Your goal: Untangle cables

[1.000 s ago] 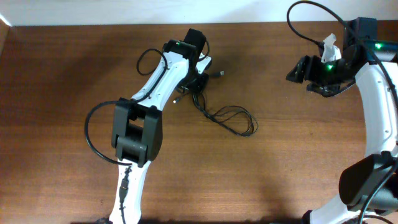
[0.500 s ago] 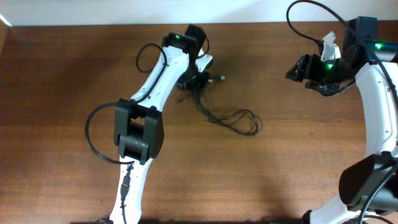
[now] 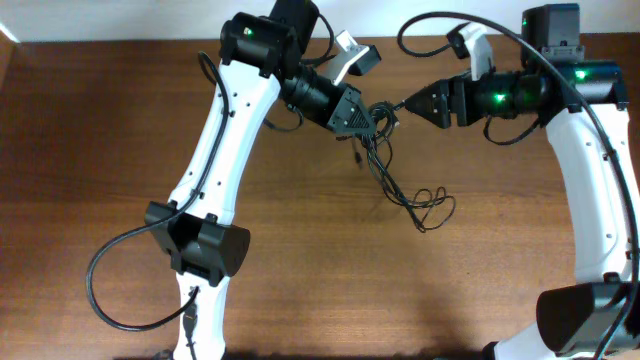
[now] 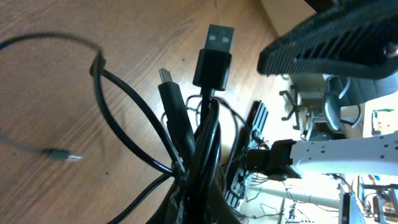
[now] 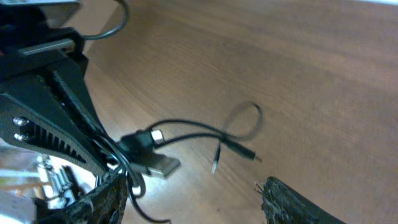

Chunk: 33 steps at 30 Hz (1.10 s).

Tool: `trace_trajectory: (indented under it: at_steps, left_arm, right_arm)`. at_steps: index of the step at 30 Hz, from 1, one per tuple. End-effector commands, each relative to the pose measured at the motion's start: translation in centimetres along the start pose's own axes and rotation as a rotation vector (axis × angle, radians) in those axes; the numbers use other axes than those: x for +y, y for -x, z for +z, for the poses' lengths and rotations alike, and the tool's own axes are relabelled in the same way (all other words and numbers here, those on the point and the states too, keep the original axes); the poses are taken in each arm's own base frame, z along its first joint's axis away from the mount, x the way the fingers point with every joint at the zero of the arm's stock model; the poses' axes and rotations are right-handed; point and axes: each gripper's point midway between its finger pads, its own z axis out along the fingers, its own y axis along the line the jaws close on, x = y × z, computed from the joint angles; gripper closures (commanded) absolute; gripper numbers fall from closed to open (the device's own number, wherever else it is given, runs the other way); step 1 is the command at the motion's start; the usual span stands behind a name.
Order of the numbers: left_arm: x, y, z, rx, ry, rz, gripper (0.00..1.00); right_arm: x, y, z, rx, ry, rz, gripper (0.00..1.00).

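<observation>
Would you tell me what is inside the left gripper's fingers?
The left gripper clamps the bundled cables, a USB plug sticking out; the pinch point itself is covered.

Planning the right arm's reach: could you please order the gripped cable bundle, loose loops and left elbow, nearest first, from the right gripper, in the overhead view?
From the right gripper:
1. Cable bundle, just left, in the left gripper.
2. Loose loops, lower in the picture.
3. Left elbow, far lower left.

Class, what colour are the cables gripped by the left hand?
Black throughout; the cables show best in the left wrist view.
</observation>
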Motion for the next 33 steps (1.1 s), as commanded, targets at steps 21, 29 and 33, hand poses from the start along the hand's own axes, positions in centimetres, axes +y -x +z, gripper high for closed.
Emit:
trace_trajectory:
  at_steps: [21,29,33]
  left_arm:
    - [-3.6,-0.2,-0.4,-0.012,-0.195,-0.054,1.00]
    - [-4.0,-0.1,-0.5,-0.019,-0.216,-0.054,1.00]
    - [-4.0,-0.1,-0.6,-0.020,-0.217,-0.055,1.00]
  right_arm:
    - [6.4,0.5,1.4,0.002,0.095,-0.401,0.78]
    - [5.8,-0.2,1.9,0.029,0.109,-0.367,0.77]
    - [5.7,-0.3,2.1,0.034,0.111,-0.361,0.84]
